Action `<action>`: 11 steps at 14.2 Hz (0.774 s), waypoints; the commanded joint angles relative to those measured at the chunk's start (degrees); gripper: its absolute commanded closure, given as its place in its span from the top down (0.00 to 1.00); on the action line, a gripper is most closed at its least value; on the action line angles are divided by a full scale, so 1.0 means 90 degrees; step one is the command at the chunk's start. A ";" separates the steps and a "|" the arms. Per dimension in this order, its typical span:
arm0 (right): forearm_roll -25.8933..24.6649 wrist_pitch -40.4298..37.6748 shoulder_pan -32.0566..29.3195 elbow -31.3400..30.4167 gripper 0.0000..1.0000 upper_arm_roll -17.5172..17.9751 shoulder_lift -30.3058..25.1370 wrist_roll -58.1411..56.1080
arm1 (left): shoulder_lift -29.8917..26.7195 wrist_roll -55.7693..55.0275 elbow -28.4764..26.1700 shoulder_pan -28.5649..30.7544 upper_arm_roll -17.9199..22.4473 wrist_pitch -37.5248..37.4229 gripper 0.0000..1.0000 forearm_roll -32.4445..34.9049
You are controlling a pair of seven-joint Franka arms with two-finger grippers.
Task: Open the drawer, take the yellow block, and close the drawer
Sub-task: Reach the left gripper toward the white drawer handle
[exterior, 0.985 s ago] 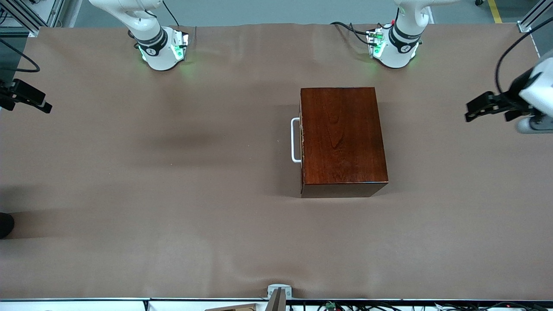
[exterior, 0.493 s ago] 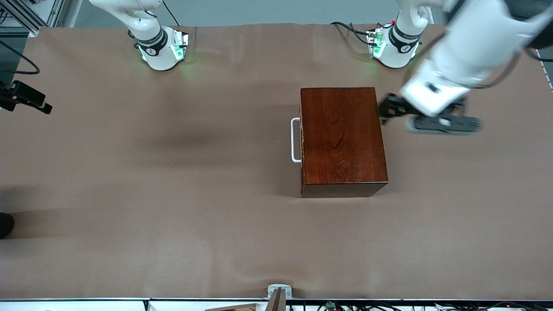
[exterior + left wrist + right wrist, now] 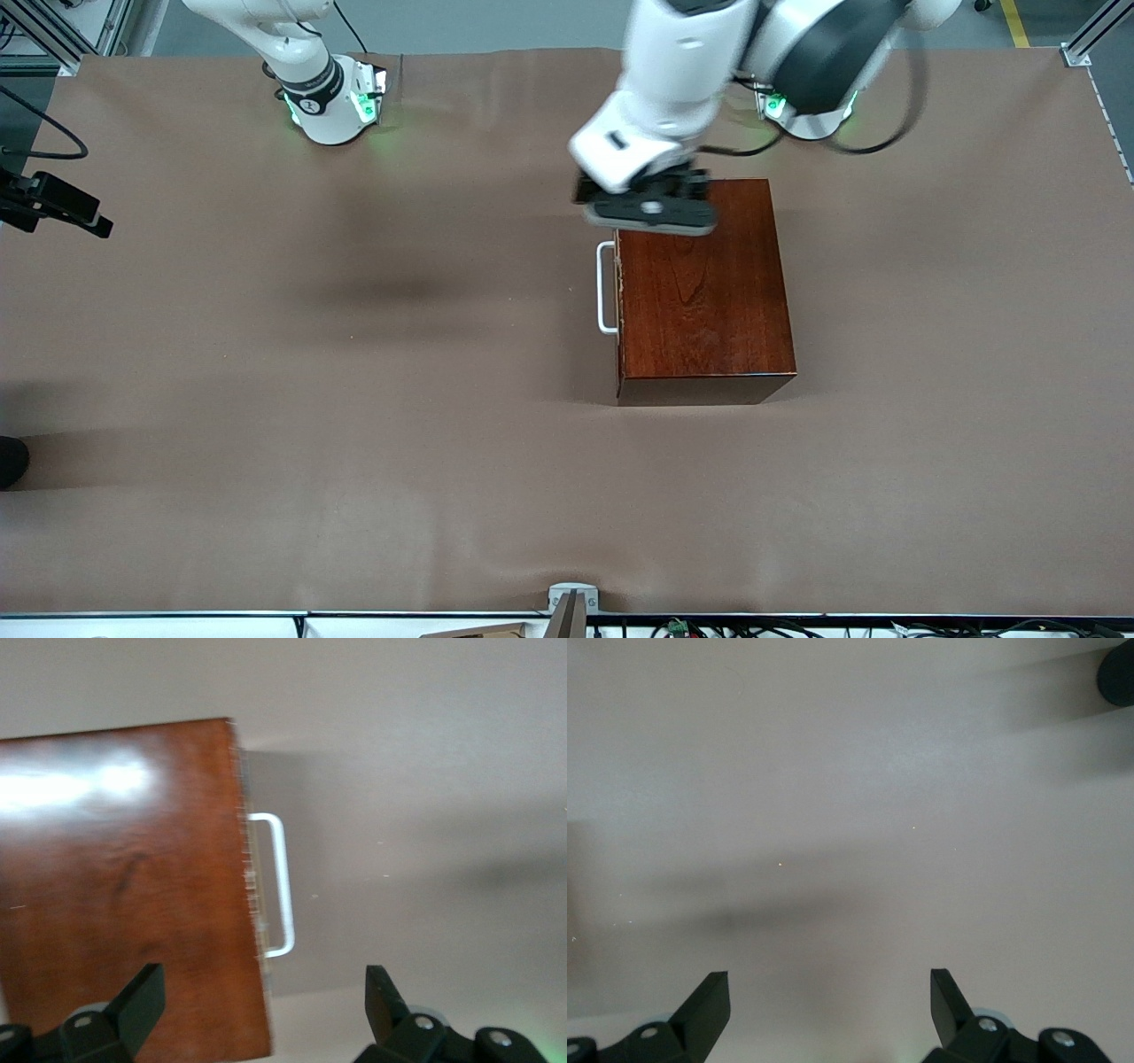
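- Front view: the left gripper (image 3: pixel 651 197) is being held over the box edge farthest from the camera; the shut drawer (image 3: pixel 618 292) and its handle (image 3: pixel 606 288) are facing the right arm's end

- Left wrist view: fingers (image 3: pixel 142 997) are being held spread, nothing grasped; the handle's (image 3: pixel 276 884) long axis is being crossed by the jaw line

- Right wrist view: the right gripper (image 3: pixel 830 1001) is being kept spread, waiting; the yellow block is not being shown

The left arm reaches out from its base, forearm angled downward, its wrist turned so the left hand (image 3: pixel 264 1010) points straight down, its two dark fingers (image 3: pixel 142 997) spread wide with nothing between them. The right arm waits at the edge; the right hand (image 3: pixel 830 1008) also faces down, fingers (image 3: pixel 707 999) spread wide, empty.
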 commanded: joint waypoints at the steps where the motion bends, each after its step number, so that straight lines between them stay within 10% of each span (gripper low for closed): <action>1: 0.0118 -0.0038 -0.0108 0.0041 1.00 0.0076 0.0018 0.0069 | 0.0605 -0.0355 0.0319 -0.0458 0.0098 0.0444 1.00 -0.0044; 11: 0.0118 -0.0038 -0.0079 0.0041 1.00 0.0076 0.0106 0.0069 | 0.1983 -0.0142 0.0299 -0.0743 0.0294 0.1061 1.00 0.0228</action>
